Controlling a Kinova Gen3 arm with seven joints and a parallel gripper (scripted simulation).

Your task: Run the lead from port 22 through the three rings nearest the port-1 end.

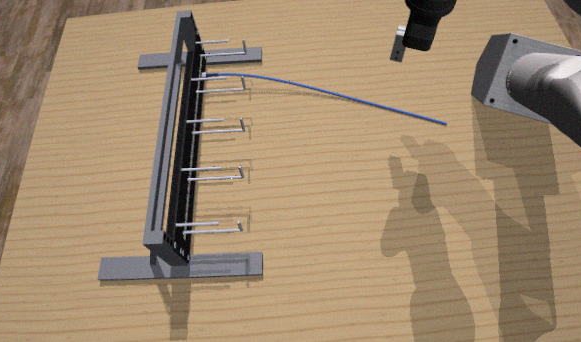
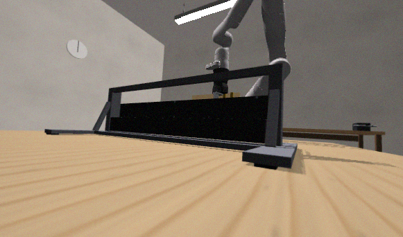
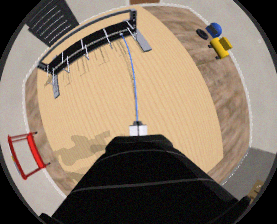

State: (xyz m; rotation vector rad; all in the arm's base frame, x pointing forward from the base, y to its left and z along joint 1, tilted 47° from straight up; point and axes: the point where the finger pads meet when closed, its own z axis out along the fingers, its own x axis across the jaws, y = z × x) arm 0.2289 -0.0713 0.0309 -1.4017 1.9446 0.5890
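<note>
Lead (image 1: 356,99) (image 3: 134,80): one, blue, slender, round, smooth; above the bench (image 1: 336,225) (image 2: 164,194) (image 3: 179,110), top view's upper half. Long axis runs from the panel, near the upper-left corner, towards the right edge, bowing gently and slanting towards the lower edge; free end points at the right edge, short of the arm's base (image 1: 486,90).
Gripper (image 1: 397,59) (image 2: 217,94) (image 3: 137,126): fingers together, nothing between.
Rack (image 1: 165,125) (image 2: 184,82) (image 3: 144,42): grey, matt, straight-barred, flat-footed, along the left edge.
Rings (image 1: 218,131): five, thin, pale, metallic-looking.
Bench: straw-coloured, wood-grained.
</note>
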